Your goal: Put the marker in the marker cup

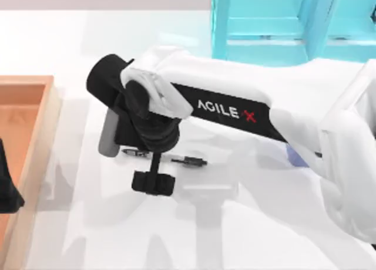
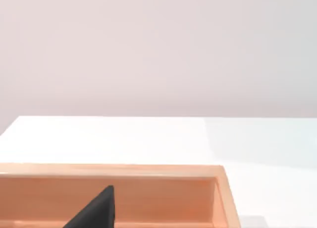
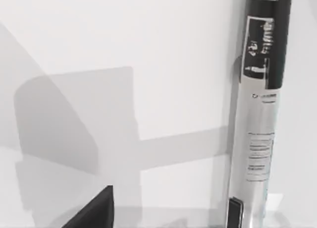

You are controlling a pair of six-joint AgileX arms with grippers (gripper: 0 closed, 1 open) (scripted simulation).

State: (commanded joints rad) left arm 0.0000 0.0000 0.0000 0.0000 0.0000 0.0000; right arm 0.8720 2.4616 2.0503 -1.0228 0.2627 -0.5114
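The marker [image 1: 176, 159] lies flat on the white table left of centre, a thin stick with black ends and a pale middle. My right arm reaches across from the right, and its gripper [image 1: 154, 181] hangs directly over the marker, open and holding nothing. Up close in the right wrist view the marker [image 3: 260, 114] rests on the table beside one black fingertip [image 3: 96, 213]. The marker cup [image 1: 296, 157] is a small periwinkle patch at the right, mostly hidden under my right arm. My left gripper [image 1: 7, 188] is parked at the left edge.
A shallow wooden tray [image 1: 26, 100] lies along the table's left side under the left arm, and its far wall [image 2: 148, 171] is in the left wrist view. A large turquoise shelf [image 1: 264, 23] stands at the back right.
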